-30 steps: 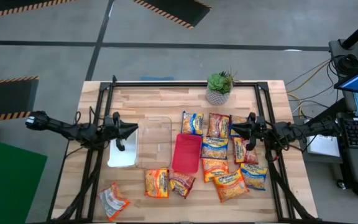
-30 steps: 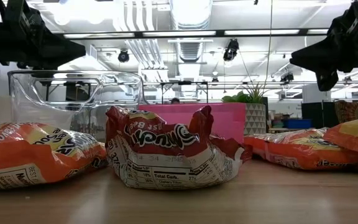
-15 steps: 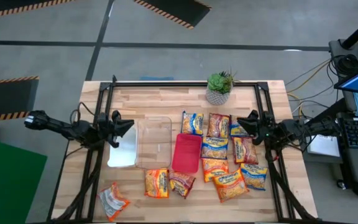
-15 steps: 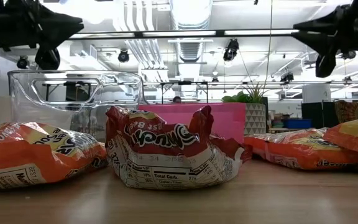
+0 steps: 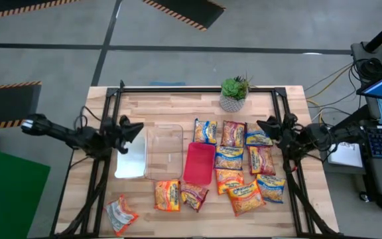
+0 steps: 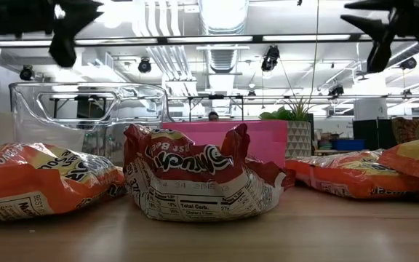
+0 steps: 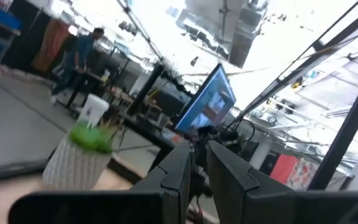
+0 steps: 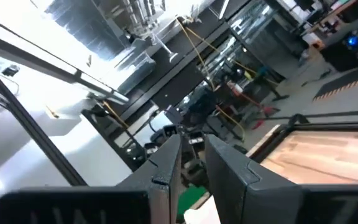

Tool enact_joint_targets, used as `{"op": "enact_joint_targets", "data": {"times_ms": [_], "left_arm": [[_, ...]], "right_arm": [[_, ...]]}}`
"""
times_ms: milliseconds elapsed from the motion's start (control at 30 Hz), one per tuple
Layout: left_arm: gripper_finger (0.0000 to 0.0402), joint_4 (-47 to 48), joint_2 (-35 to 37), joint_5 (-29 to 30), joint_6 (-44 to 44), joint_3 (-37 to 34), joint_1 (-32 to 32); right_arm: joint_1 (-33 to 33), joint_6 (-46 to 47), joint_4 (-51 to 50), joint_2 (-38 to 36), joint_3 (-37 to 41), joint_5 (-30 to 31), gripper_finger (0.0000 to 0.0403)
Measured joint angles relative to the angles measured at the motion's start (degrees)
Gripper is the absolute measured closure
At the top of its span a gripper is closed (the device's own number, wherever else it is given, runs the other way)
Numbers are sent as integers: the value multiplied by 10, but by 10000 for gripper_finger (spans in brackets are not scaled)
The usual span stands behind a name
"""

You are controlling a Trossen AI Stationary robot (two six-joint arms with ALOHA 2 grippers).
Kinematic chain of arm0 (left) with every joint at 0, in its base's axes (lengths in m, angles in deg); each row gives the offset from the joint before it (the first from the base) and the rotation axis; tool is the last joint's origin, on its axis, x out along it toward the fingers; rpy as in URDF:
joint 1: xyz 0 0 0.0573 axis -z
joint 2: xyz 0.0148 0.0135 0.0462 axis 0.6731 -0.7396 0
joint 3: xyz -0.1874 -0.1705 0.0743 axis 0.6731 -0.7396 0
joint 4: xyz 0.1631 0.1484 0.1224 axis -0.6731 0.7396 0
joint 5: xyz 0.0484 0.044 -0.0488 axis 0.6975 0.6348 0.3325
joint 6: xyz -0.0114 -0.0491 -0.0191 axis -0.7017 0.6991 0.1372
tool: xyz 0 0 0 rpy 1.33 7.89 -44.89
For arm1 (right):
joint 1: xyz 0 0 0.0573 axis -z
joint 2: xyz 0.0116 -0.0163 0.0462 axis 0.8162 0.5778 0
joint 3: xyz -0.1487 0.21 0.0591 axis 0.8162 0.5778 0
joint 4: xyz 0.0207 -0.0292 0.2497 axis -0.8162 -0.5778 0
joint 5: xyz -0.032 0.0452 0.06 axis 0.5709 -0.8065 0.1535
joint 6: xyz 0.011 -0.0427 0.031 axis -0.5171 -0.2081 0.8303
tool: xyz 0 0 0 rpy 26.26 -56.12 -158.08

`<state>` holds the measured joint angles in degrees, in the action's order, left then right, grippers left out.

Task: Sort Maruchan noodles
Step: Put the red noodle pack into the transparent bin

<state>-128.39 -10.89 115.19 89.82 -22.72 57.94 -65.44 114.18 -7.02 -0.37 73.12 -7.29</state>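
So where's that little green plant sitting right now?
From above, the potted plant stands at the table's far edge, right of centre, just behind the top row of noodle packets and the red tray.

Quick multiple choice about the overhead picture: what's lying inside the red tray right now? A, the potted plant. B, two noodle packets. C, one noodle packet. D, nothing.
D: in the high view the red tray shows only its bare red floor, and the noodle packets lie on the table around it.

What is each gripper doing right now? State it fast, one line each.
Left gripper: nearly shut, holding nothing, raised beside the clear tray.
Right gripper: nearly shut, holding nothing, raised above the noodle packets.
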Motion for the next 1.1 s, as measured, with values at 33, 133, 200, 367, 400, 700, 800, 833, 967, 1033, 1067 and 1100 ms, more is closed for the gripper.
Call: {"op": "enact_joint_targets", "data": {"times_ms": [33,133,200,367,400,700,800,833,967,1033,1067,1100], "left_arm": [[364,5,-12,-5,-6,19,0],[364,49,-54,-23,-26,72,0],[364,77,-82,-27,-31,104,0],[364,174,-136,-28,-42,177,0],[364,193,-145,-28,-46,190,0],[364,241,-194,-28,-96,228,0],[364,247,-199,-27,-97,218,0],[364,252,-199,-27,-98,217,0],[364,259,-201,-27,-114,217,0],[364,259,-203,-25,-122,217,0],[364,260,-204,-23,-125,217,0],[364,259,-204,-21,-125,218,0]], "right_arm": [[0,-8,-17,19,-16,0,339],[0,-12,-83,76,-69,0,339],[0,5,-147,109,-113,3,339],[0,88,-347,181,-217,0,339],[0,105,-381,194,-233,-1,339],[0,250,-593,280,-315,-16,339],[0,289,-623,296,-319,-28,339],[0,300,-627,300,-320,-34,339],[1,330,-655,315,-318,-37,339],[3,332,-657,316,-318,-36,339],[3,332,-654,317,-318,-34,339],[3,332,-653,318,-318,-33,339]]}}
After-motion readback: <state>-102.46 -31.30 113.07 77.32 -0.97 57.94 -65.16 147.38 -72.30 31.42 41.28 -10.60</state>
